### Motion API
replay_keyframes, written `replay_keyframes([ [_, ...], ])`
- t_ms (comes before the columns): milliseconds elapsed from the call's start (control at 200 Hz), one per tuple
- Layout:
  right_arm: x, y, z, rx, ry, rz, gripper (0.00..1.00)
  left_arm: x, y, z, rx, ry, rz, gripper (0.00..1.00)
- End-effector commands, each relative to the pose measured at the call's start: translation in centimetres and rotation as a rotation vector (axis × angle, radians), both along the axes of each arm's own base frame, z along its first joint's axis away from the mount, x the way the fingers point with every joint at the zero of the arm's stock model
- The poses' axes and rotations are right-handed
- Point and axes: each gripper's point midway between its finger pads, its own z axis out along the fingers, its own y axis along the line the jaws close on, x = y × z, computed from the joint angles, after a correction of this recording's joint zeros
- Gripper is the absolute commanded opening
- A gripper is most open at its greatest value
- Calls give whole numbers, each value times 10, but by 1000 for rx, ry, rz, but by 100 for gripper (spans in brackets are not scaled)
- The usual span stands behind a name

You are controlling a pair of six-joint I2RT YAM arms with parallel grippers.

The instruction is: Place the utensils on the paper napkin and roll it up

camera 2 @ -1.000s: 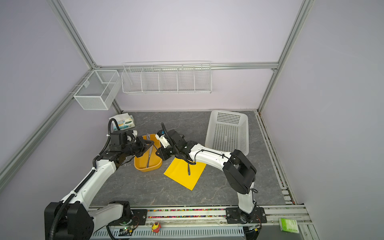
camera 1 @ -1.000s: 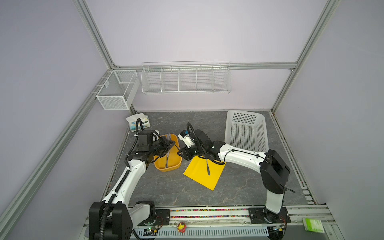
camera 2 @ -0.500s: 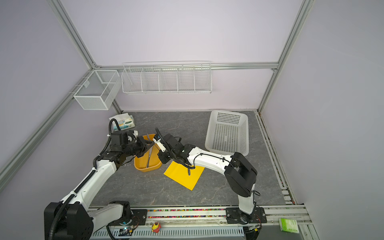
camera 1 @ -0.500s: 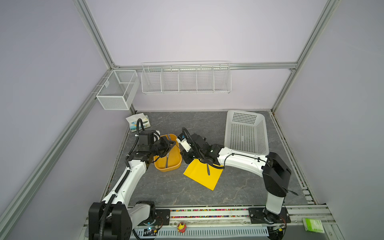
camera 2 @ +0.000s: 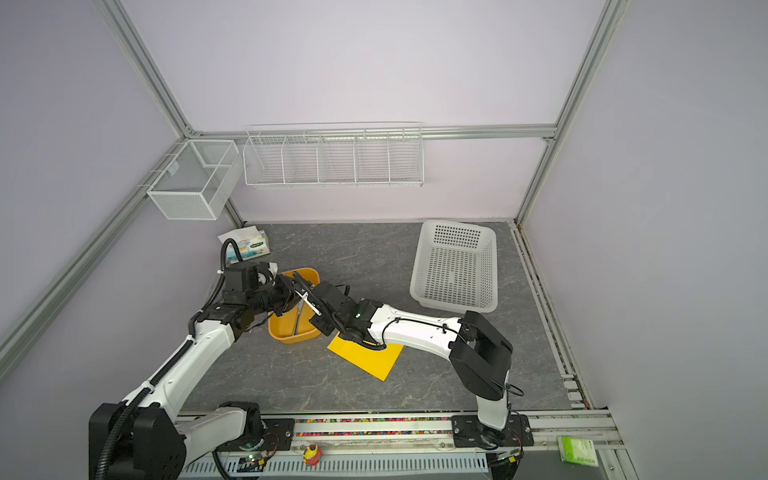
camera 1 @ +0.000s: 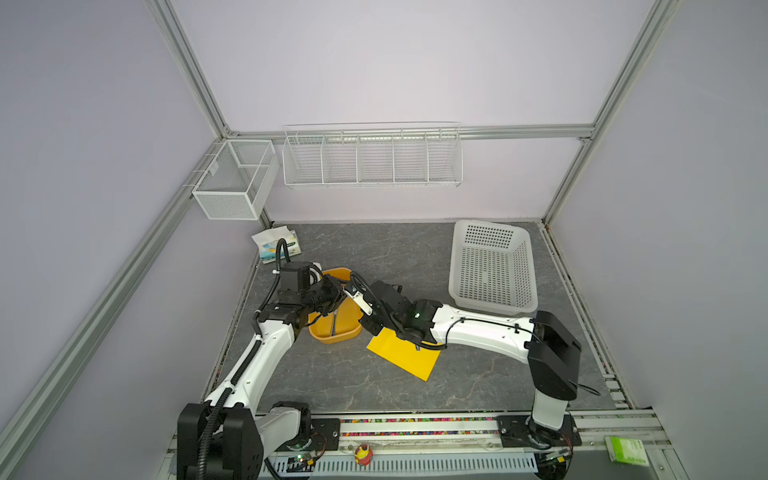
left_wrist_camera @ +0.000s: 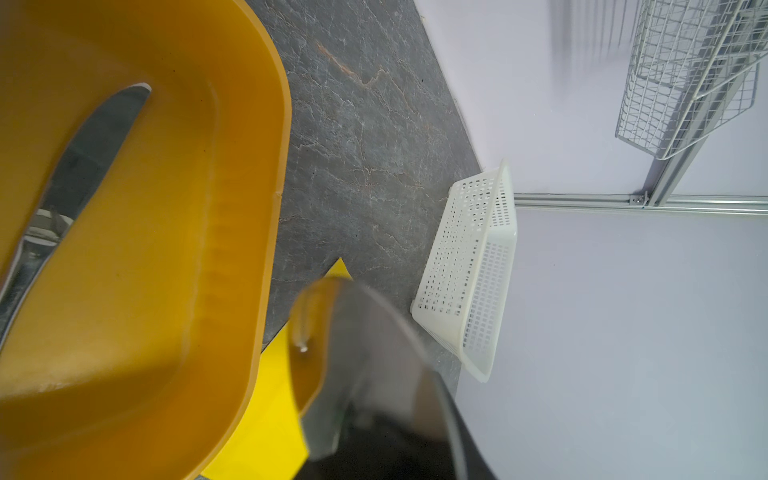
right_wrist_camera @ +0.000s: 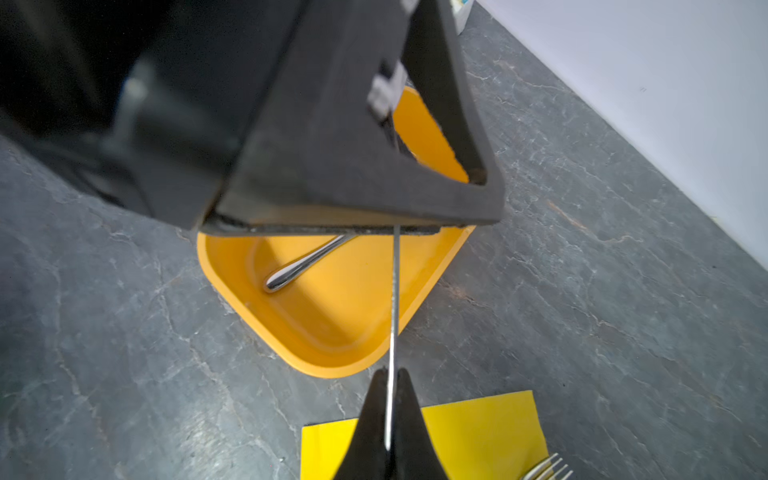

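Above the orange tray (camera 1: 332, 336), a slim silver utensil (right_wrist_camera: 392, 299) spans between both grippers. My right gripper (right_wrist_camera: 390, 376) is shut on its near end, over the tray's edge beside the yellow paper napkin (right_wrist_camera: 478, 432). The far end sits between the jaws of my left gripper (camera 1: 338, 291), which stand close together; whether they still grip is unclear. A fork (right_wrist_camera: 546, 469) lies on the napkin (camera 1: 405, 358), mostly hidden under my right arm in both top views. A knife (left_wrist_camera: 95, 145) rests inside the tray (left_wrist_camera: 266, 208).
A white perforated basket (camera 1: 492, 266) stands at the back right of the grey table. A white-and-blue tissue pack (camera 1: 276, 245) lies at the back left corner. Wire racks (camera 1: 372, 156) hang on the rear wall, well above the arms.
My right gripper has come in toward the tray and closed on the utensil that the left gripper holds up. The left arm has barely moved.
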Motion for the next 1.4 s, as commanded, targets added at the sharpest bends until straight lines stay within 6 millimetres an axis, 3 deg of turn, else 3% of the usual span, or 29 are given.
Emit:
replay_keyframes([
  [0, 4, -5, 20, -43, -133, -20, 6, 1, 2, 0, -23, -2, 39, 20],
  [185, 2, -6, 16, -92, -193, -33, 6, 2, 4, 4, -35, -17, 63, 3],
  [390, -13, -12, 26, -30, -65, -13, 14, 0, 5, 9, -18, -56, 57, 0],
  [430, -20, -13, 31, 27, 3, 7, 19, 0, 5, 12, -17, -73, 50, 0],
  [495, -29, -18, 43, 187, 129, 56, 42, 0, 3, 17, -17, -109, 32, 0],
  [575, -32, -32, 61, 424, 320, 104, 57, 0, 0, 27, -15, -161, -1, 0],
  [710, -24, -52, 76, 635, 562, 129, 62, -2, -9, 46, -22, -261, -72, 0],
  [905, -19, -48, 92, 741, 735, 224, 67, -9, -31, 77, -89, -402, -207, 0],
  [1175, -27, -26, 87, 706, 836, 329, 65, -19, -48, 96, -133, -479, -306, 0],
  [1300, -30, -24, 83, 690, 863, 345, 53, -20, -52, 100, -147, -493, -322, 0],
  [1395, -30, -24, 82, 689, 860, 347, 34, -19, -53, 100, -149, -491, -327, 0],
])
